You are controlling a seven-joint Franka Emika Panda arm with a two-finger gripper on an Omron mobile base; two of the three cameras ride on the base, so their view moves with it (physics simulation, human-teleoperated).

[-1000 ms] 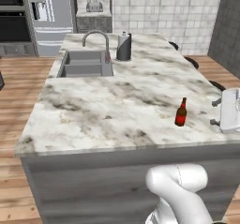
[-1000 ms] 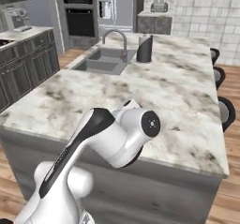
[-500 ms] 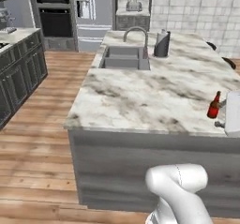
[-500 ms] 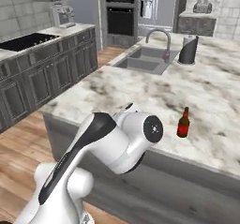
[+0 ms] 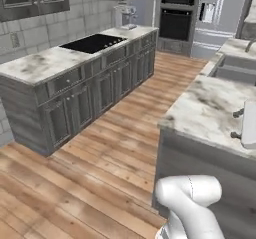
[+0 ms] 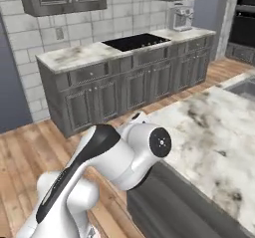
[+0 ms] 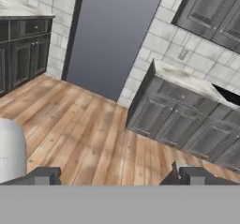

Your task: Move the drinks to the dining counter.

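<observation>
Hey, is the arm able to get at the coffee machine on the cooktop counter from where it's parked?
Probably not. The coffee machine sits at the far end of the cooktop counter, with open wood floor between it and the arm, which is folded beside the island.

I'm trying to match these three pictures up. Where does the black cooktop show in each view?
Left base view: black cooktop upper left of centre, inset in the wall counter.
Right base view: upper centre, below the tiled wall.
Hand view: a dark corner at the right edge, probably the same cooktop.
Shared landmark: the marble counter on grey cabinets that holds it.
</observation>
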